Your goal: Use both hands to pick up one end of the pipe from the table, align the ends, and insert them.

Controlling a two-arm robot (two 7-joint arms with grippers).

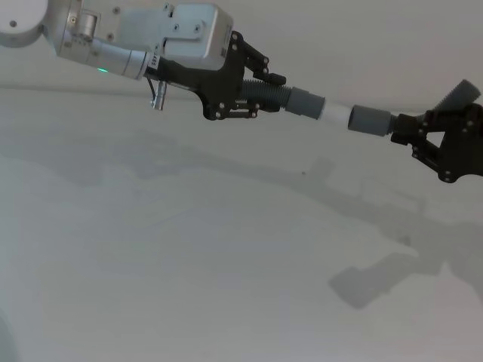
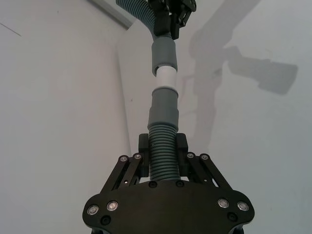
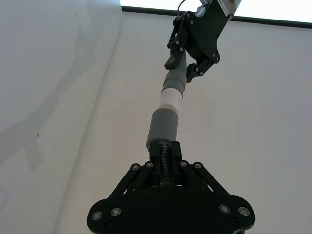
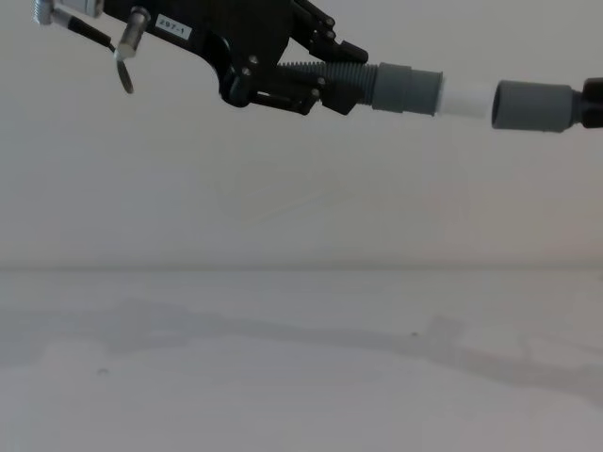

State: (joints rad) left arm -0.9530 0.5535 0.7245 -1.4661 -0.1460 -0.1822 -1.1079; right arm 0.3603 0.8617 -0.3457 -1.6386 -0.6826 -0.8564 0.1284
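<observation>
Both grippers hold the pipe in the air above the white table (image 1: 189, 264). My left gripper (image 1: 264, 94) is shut on the corrugated part of one piece (image 2: 163, 161), just behind its grey cuff (image 1: 306, 101) with the white tip (image 1: 336, 111). From the right, my right gripper (image 1: 401, 130) is shut on the other piece behind its plain grey cuff (image 1: 368, 121). The two ends lie nearly in one line. The white tip (image 4: 464, 98) reaches the mouth of the plain cuff (image 4: 532, 105); how far it goes in is hidden.
The right piece's loose corrugated length (image 1: 462, 93) runs up and away behind the right gripper. A small silver fitting (image 1: 158, 101) hangs under the left wrist. The arms' shadows (image 1: 370, 283) fall on the table far below. A pale wall (image 4: 283, 188) stands behind.
</observation>
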